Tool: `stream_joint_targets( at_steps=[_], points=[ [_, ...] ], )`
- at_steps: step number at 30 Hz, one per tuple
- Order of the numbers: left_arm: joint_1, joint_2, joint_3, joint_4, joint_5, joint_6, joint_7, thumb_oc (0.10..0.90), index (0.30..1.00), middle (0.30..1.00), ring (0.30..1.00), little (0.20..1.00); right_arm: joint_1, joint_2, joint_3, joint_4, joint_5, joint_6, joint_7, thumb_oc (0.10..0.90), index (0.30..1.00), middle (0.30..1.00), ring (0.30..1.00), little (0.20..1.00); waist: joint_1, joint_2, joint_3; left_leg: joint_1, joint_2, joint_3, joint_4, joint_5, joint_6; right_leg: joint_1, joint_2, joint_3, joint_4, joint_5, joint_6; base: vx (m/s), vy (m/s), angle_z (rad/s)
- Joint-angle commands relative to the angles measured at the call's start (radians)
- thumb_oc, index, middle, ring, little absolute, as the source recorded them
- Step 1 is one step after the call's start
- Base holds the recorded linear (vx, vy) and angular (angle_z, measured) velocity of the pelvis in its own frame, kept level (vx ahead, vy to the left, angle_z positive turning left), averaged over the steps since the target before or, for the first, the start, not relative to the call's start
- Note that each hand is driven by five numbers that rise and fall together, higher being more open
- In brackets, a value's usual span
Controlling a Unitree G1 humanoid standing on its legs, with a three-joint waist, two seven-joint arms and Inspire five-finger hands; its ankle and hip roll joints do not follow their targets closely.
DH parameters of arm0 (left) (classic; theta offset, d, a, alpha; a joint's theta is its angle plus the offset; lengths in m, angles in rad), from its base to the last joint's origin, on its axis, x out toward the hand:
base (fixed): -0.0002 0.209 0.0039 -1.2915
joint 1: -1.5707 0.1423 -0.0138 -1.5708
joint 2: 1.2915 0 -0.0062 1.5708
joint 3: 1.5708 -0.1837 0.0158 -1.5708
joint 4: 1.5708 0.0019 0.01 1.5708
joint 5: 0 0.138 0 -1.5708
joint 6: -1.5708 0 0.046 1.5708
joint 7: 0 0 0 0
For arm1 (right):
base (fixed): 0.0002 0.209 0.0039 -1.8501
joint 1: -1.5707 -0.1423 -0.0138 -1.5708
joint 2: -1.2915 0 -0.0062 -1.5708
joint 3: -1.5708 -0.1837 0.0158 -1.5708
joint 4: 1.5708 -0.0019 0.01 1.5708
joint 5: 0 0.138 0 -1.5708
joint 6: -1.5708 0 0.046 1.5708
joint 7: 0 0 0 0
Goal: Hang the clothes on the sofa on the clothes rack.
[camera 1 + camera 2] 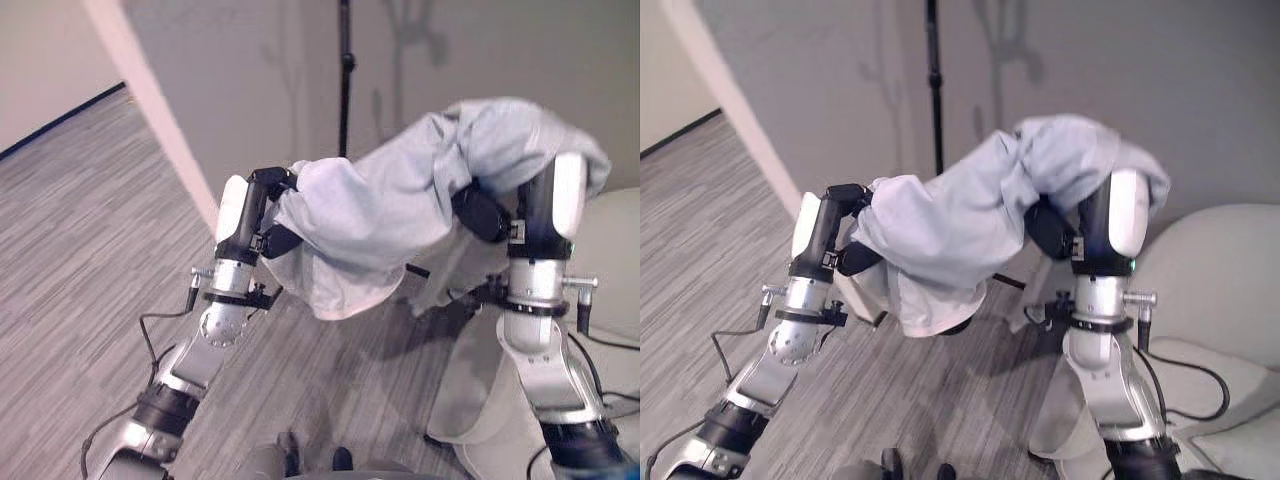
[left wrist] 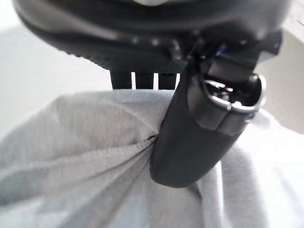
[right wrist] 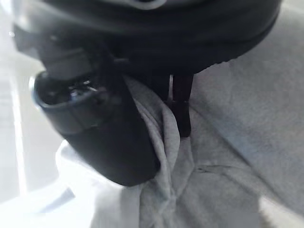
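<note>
**Pale garment held aloft between both hands**

Grey striped carpet is running across the left and lower part of the head views, meeting a plain grey wall that is filling the top. At centre left, the left hand is gripping one end of the light grey, soft cloth garment; its wrist view is showing the dark thumb pressing into bunched cloth, with the fingers curling round the fabric. Above the middle, a thin black upright pole is standing against the wall. The garment is hanging in the air across the centre, draping down between the arms. At centre right, the right hand is clenching the other end, cloth falling over it. A cream upholstered sofa is sitting at lower right.
</note>
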Motion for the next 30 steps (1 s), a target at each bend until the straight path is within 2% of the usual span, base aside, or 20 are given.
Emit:
stream_joint_targets(
  at_steps=[1,5,6,8,9,10,16,18,21,23,27,30],
  points=[
    [-0.19,0.106,0.061,0.055,0.047,-0.025,0.117,0.4,0.3,0.3,0.3,0.3,-0.178,-0.121,-0.086,0.072,0.013,-0.007,-0.113,0.4,0.3,0.3,0.3,0.3,0.027,0.048,-0.081,0.092,0.045,-0.048,-0.093,0.068,-0.025,-0.028,-0.009,-0.114,0.043,-0.107,0.067,0.13,0.039,-0.69],
    [-0.31,0.15,0.013,0.151,0.114,0.009,0.157,0.4,0.3,0.3,0.3,0.3,-0.304,-0.168,-0.007,0.184,0.056,0.001,-0.101,0.4,0.3,0.3,0.3,0.3,0.044,0.055,-0.085,0.095,0.046,-0.073,-0.138,0.102,-0.037,-0.009,-0.004,-0.091,0.066,-0.124,0.065,0.21,0.092,-0.53],
    [-0.391,0.203,-0.004,0.187,0.205,0.051,0.189,0.4,0.3,0.3,0.3,0.3,-0.399,-0.198,0.043,0.262,0.068,0.01,-0.083,0.4,0.3,0.3,0.3,0.3,0.068,0.069,-0.103,0.108,0.034,-0.119,-0.139,0.11,-0.04,0.019,-0.002,-0.063,0.07,-0.14,0.07,0.24,0.153,-0.49],
    [-0.413,0.219,-0.003,0.19,0.241,0.063,0.204,0.4,0.3,0.3,0.3,0.3,-0.43,-0.213,0.059,0.297,0.07,0.011,-0.078,0.4,0.3,0.3,0.3,0.3,0.074,0.072,-0.113,0.115,0.029,-0.122,-0.139,0.115,-0.038,0.028,-0.005,-0.06,0.068,-0.145,0.076,0.24,0.156,-0.6],
    [-0.413,0.219,-0.002,0.191,0.241,0.063,0.205,0.4,0.3,0.3,0.3,0.3,-0.433,-0.214,0.06,0.299,0.071,0.01,-0.079,0.4,0.3,0.3,0.3,0.3,0.073,0.072,-0.112,0.115,0.029,-0.122,-0.139,0.116,-0.037,0.028,-0.006,-0.06,0.067,-0.145,0.076,0.31,0.2,-0.58],
    [-0.437,0.239,0.001,0.189,0.276,0.086,0.222,0.4,0.3,0.3,0.3,0.3,-0.455,-0.225,0.076,0.321,0.083,0.02,-0.055,0.4,0.3,0.3,0.3,0.3,0.08,0.066,-0.135,0.131,0.02,-0.108,-0.139,0.111,-0.033,0.043,-0.023,-0.061,0.065,-0.147,0.083,0.28,0.189,-0.19],
    [-0.634,0.327,-0.076,0.288,0.356,0.15,0.275,0.4,0.3,0.3,0.3,0.3,-0.572,-0.303,0.14,0.458,0.141,0.028,-0.041,0.4,0.3,0.3,0.3,0.3,0.094,0.048,-0.189,0.155,-0.01,-0.064,-0.139,0.081,-0.004,0.045,-0.061,-0.06,0.07,-0.14,0.123,0.25,0.204,0.07],
    [-0.717,0.367,-0.107,0.328,0.349,0.169,0.273,0.4,0.3,0.3,0.3,0.3,-0.64,-0.352,0.175,0.535,0.161,0.045,-0.036,0.4,0.3,0.3,0.3,0.3,0.093,0.045,-0.21,0.161,-0.022,-0.059,-0.139,0.07,0.008,0.043,-0.072,-0.065,0.077,-0.127,0.141,0.19,0.193,0.09],
    [-0.798,0.397,-0.15,0.405,0.325,0.183,0.284,0.4,0.3,0.3,0.3,0.3,-0.721,-0.372,0.224,0.616,0.192,0.043,-0.04,0.4,0.3,0.3,0.3,0.3,0.09,0.046,-0.215,0.165,-0.03,-0.055,-0.139,0.061,0.019,0.041,-0.079,-0.064,0.079,-0.118,0.154,0.14,0.118,0.01],
    [-0.905,0.46,-0.237,0.529,0.279,0.192,0.276,0.4,0.3,0.3,0.3,0.3,-0.829,-0.404,0.298,0.701,0.237,0.044,-0.025,0.4,0.3,0.3,0.3,0.3,0.083,0.054,-0.227,0.173,-0.039,-0.048,-0.139,0.052,0.03,0.041,-0.089,-0.06,0.077,-0.093,0.17,0.17,0.136,-0.03],
    [-1.013,0.518,-0.331,0.663,0.228,0.199,0.259,0.4,0.3,0.3,0.3,0.3,-0.942,-0.426,0.39,0.793,0.276,0.042,-0.005,0.4,0.3,0.3,0.3,0.3,0.076,0.065,-0.237,0.176,-0.048,-0.043,-0.139,0.04,0.042,0.035,-0.097,-0.054,0.067,-0.061,0.187,0.14,0.116,-0.05],
    [-1.026,0.518,-0.339,0.675,0.223,0.195,0.262,0.4,0.3,0.3,0.3,0.3,-0.956,-0.424,0.398,0.804,0.28,0.039,-0.007,0.4,0.3,0.3,0.3,0.3,0.075,0.065,-0.234,0.175,-0.048,-0.042,-0.139,0.04,0.042,0.034,-0.097,-0.054,0.065,-0.059,0.187,0.01,0.012,-0.05]
  ],
)
